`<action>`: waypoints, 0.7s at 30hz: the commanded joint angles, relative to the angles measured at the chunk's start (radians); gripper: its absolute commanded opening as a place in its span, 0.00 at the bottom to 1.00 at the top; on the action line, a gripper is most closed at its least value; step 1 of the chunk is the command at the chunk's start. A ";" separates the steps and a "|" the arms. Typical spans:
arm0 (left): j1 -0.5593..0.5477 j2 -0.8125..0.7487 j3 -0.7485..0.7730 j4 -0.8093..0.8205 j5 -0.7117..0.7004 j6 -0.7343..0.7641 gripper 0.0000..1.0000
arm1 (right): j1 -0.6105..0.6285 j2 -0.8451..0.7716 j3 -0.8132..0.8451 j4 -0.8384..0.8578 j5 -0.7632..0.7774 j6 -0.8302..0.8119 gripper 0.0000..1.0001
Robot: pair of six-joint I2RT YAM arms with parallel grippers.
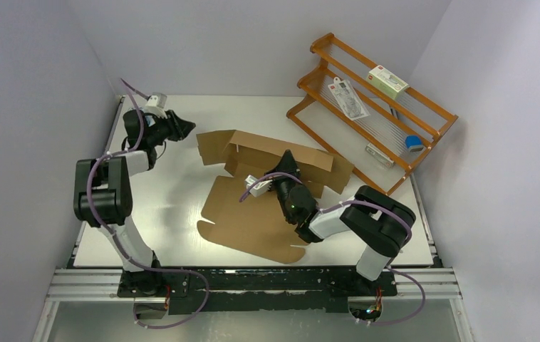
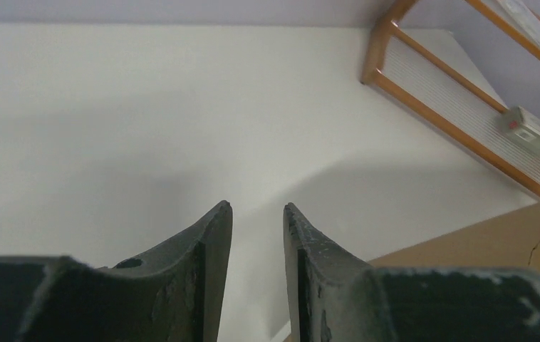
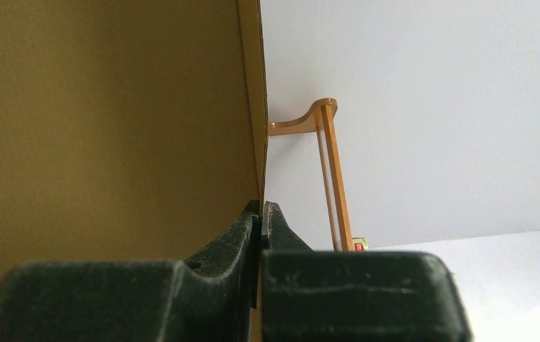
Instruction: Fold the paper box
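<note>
**Position of work.** The paper box (image 1: pixel 253 217) lies near the middle of the table (image 1: pixel 174 192), partly formed. A broad panel is laid flat toward the arm bases, and a wall with side flaps is raised along its far side. The near edge of the flat panel is seen close to the table's front edge. One far flap reaches almost to the foot of the wooden rack (image 1: pixel 388 128).

**Right gripper** (image 3: pixel 261 212). The fingers are pressed together on the upright edge of a raised cardboard panel. In the right wrist view that edge runs straight down into the fingertips.

**Left gripper** (image 2: pixel 256 214). The fingers are held apart with nothing between them, over bare table just left of the box's far-left flap and not touching it. A corner of cardboard is seen at the lower right of the left wrist view.

**Room for movement.** Open table is noted to the left of the box and behind it up to the rear wall. On the right, room is narrowed by the rack, which is set at an angle in the far corner. A white carton (image 1: pixel 387 80) lies on its upper shelf.
</note>
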 commanded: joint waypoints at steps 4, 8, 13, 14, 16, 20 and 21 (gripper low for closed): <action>-0.034 0.053 0.034 0.101 0.230 -0.003 0.42 | 0.005 -0.033 -0.002 -0.041 -0.021 0.010 0.00; -0.060 0.055 0.041 0.037 0.267 0.068 0.43 | 0.007 -0.024 0.006 -0.033 -0.021 0.000 0.00; -0.071 0.018 -0.034 0.116 0.312 0.045 0.41 | 0.006 -0.027 0.012 -0.042 -0.025 0.004 0.00; -0.075 0.012 -0.040 0.108 0.320 0.052 0.40 | 0.006 -0.027 0.013 -0.046 -0.026 0.004 0.00; -0.078 -0.005 -0.051 0.086 0.342 0.066 0.39 | 0.006 -0.022 0.015 -0.043 -0.027 0.000 0.00; -0.127 -0.046 -0.078 0.026 0.349 0.119 0.38 | 0.006 -0.012 0.027 -0.039 -0.032 -0.010 0.00; -0.134 -0.054 -0.086 0.022 0.348 0.121 0.38 | 0.007 -0.009 0.032 -0.040 -0.034 -0.013 0.00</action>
